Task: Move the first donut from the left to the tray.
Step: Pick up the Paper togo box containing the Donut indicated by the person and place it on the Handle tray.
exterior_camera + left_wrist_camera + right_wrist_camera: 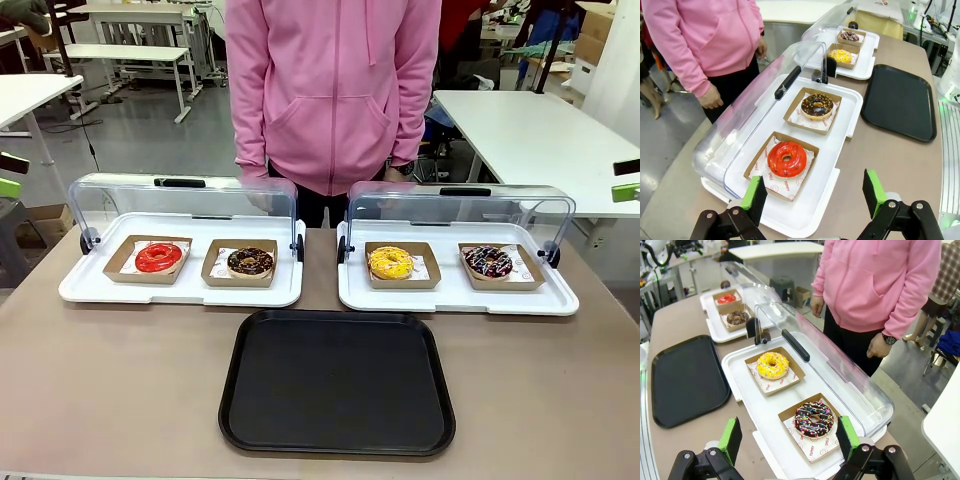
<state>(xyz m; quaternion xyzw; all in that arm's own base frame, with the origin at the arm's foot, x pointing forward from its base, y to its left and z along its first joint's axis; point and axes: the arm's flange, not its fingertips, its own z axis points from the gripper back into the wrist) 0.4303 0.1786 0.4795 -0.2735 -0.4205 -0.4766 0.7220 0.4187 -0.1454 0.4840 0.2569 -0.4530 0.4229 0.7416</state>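
Note:
The red-glazed donut [159, 257] sits in its small brown cardboard holder on the left white display tray [90, 290], leftmost of the row; the left wrist view has the donut [786, 159] just beyond my fingers. The black tray [337, 381] lies flat at the table's front middle, also seen as the black tray [899, 100] and the black tray [685, 379]. My left gripper [815, 197] hangs open above the display tray's near edge, nothing between its pads. My right gripper [790, 437] stands open over the right display tray's end, near the sprinkled dark donut [813, 419].
A chocolate donut [250, 262] shares the left display tray; a yellow donut [390, 262] and a dark sprinkled one [488, 262] sit on the right display tray [560, 300]. Both clear lids [185, 205] stand raised at the back. A person in a pink hoodie [330, 90] stands behind.

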